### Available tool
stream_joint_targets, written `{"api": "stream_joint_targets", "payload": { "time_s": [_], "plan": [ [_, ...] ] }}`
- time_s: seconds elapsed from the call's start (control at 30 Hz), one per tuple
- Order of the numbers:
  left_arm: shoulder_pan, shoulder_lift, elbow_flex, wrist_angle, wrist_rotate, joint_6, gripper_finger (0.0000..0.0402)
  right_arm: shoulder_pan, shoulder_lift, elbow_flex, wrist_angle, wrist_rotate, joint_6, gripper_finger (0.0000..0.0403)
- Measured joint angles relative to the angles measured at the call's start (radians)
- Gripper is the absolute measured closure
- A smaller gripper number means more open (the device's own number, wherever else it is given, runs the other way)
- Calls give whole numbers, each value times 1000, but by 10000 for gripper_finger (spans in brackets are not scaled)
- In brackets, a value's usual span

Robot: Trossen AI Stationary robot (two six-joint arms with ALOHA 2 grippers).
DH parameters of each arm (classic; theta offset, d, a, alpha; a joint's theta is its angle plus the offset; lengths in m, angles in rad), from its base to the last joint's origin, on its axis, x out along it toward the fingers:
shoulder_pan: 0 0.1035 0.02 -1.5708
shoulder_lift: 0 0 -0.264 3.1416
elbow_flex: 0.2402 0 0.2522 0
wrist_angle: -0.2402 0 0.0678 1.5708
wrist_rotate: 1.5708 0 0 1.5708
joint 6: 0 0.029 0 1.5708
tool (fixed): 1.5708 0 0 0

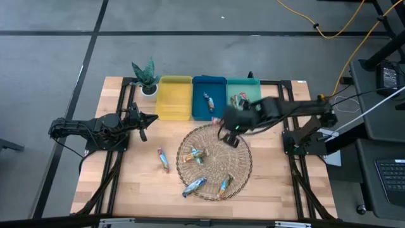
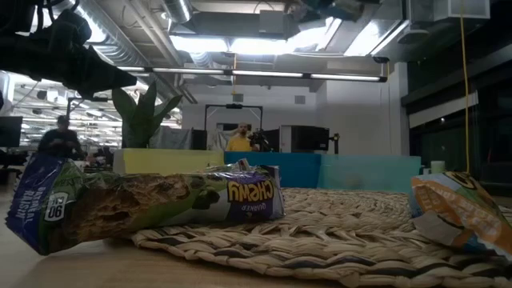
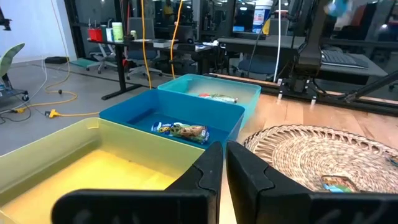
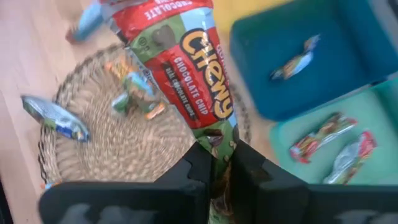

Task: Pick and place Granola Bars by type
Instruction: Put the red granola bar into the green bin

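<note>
Over the woven mat (image 1: 215,161), the right gripper (image 4: 214,165) pinches a red Chewy chocolate-chip bar (image 4: 180,62), legible only at its wrist; the left gripper (image 3: 222,163) waits closed by the yellow bin (image 3: 81,168).

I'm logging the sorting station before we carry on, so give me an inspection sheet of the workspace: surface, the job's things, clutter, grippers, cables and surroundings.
Surface: wooden table with a round woven mat in the middle.
Job's things: yellow bin looks empty; blue bin holds one bar; teal bin holds two bars; four bars on the mat; one bar on the wood; a red Chewy bar is held.
Clutter: potted plant beside the yellow bin.
Grippers: right gripper shut on the red Chewy bar, above the mat; left gripper shut, holding nothing, near the yellow bin.
Cables: yellow cable on the floor.
Surroundings: desks and people behind.
</note>
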Motion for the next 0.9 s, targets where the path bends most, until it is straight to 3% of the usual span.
{"api": "stream_joint_targets", "payload": {
  "time_s": [0.53,0.9],
  "plan": [
    [0,0,0,0,0,0,386,-286,-195,0,43,-11,-374,370],
    [0,0,0,0,0,0,386,-598,-202,0,94,-143,-630,365]
  ]
}}
